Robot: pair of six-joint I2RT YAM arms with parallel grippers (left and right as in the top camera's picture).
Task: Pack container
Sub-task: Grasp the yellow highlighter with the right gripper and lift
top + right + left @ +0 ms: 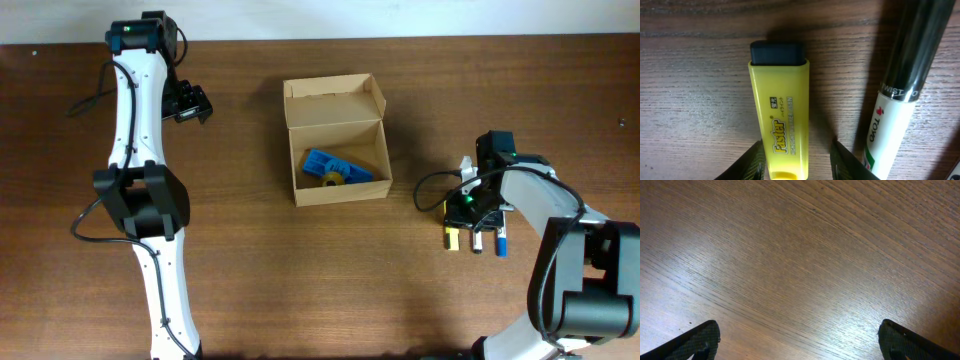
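The container [335, 195] is a tan cardboard box in the middle of the table. Its flap lid is open toward the back, and a flat blue plastic item [336, 166] lies inside. My right gripper [470, 212] [797, 152] is low over the table, right of the box. It is open, with its fingers either side of a yellow highlighter [781, 105] [452, 238] that lies on the wood. The left finger is at the highlighter's side and the right finger stands off it. My left gripper [190, 103] [800, 337] is open and empty at the far left.
A white and black marker [900, 85] [478, 240] lies just right of the highlighter, close to my right finger. A blue-tipped marker [501, 241] lies beside it. The left wrist view shows only bare wood.
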